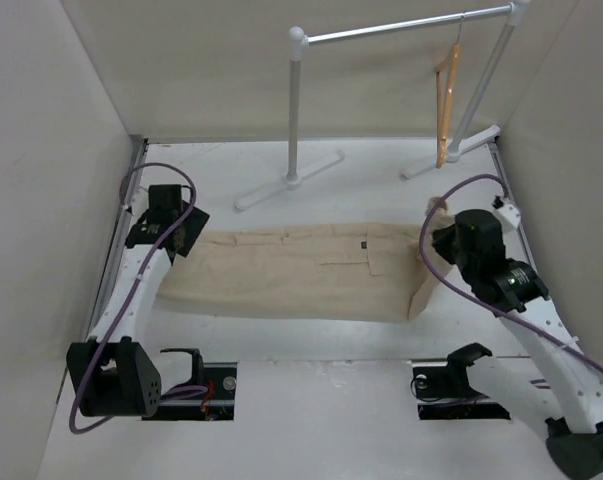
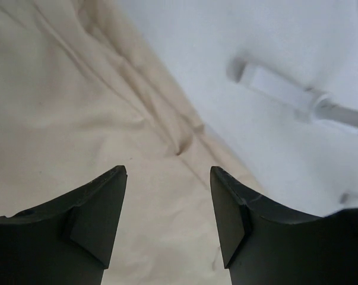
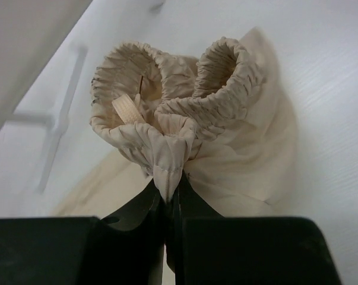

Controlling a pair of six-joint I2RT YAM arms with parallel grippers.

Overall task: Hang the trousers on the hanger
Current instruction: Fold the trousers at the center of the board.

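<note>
The beige trousers (image 1: 301,272) lie folded lengthwise across the table, waist end to the right. My right gripper (image 3: 171,193) is shut on the gathered elastic waistband (image 3: 184,95) and lifts that end well off the table; it shows at the trousers' right end in the top view (image 1: 439,222). My left gripper (image 2: 168,196) is open and empty, hovering low over the trousers' leg end (image 2: 78,119), at the left end in the top view (image 1: 181,240). The wooden hanger (image 1: 445,105) hangs by its hook from the white rail at the back right.
The white garment rail (image 1: 401,30) stands at the back on two feet (image 1: 289,180), one of which shows in the left wrist view (image 2: 285,95). White walls close the table at left, right and back. The arm bases sit at the near edge.
</note>
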